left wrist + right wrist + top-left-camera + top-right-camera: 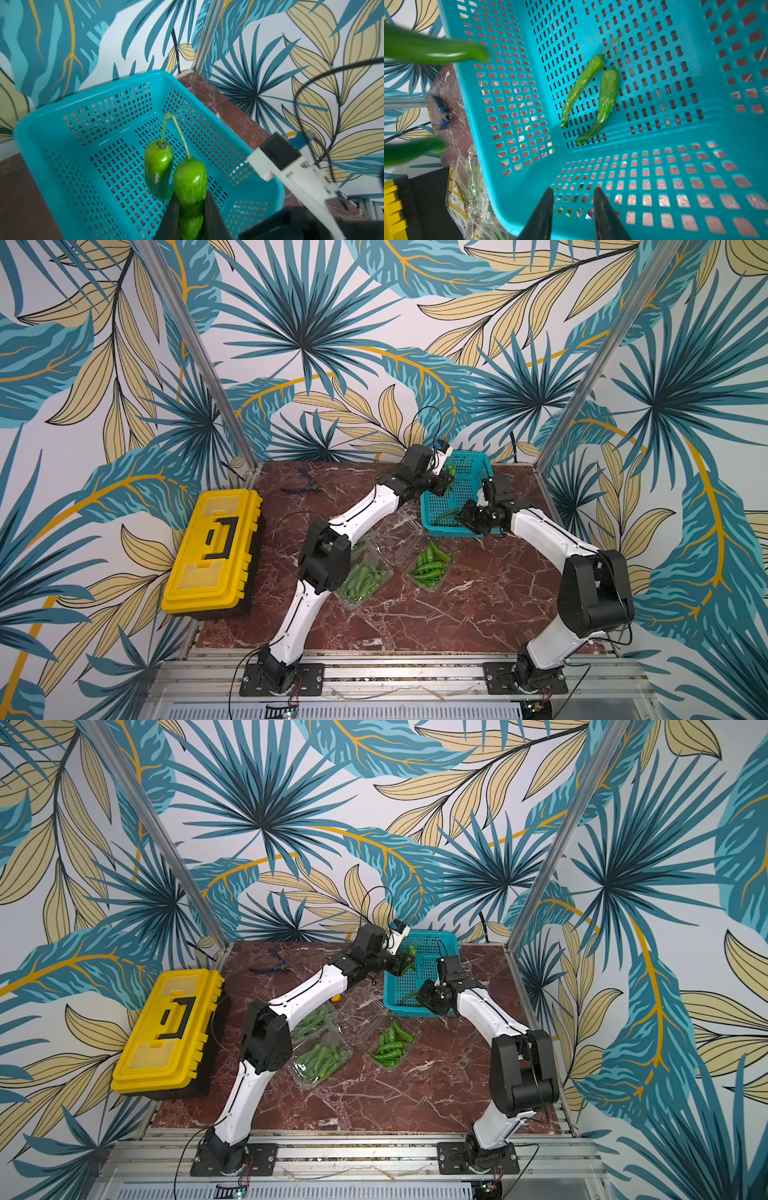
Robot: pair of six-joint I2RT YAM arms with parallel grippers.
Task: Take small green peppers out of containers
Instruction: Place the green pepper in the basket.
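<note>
Across both top views, clear containers (384, 572) of small green peppers (428, 566) sit on the tabletop (478, 614), near a teal basket (469, 455). From the left wrist, the left jaws clamp one pepper (190, 182) above the basket; another hangs beside. From the right wrist, the right jaws stand apart, empty, over two peppers (582, 83) inside.

Blurred peppers (433, 52), partly cropped.

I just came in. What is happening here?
Two robot arms work on taking small green peppers out of clear containers into a teal basket. The left gripper, over the basket, is shut on one pepper, with a second beside it. The right gripper is open and empty over the basket, where two peppers already lie.
</note>
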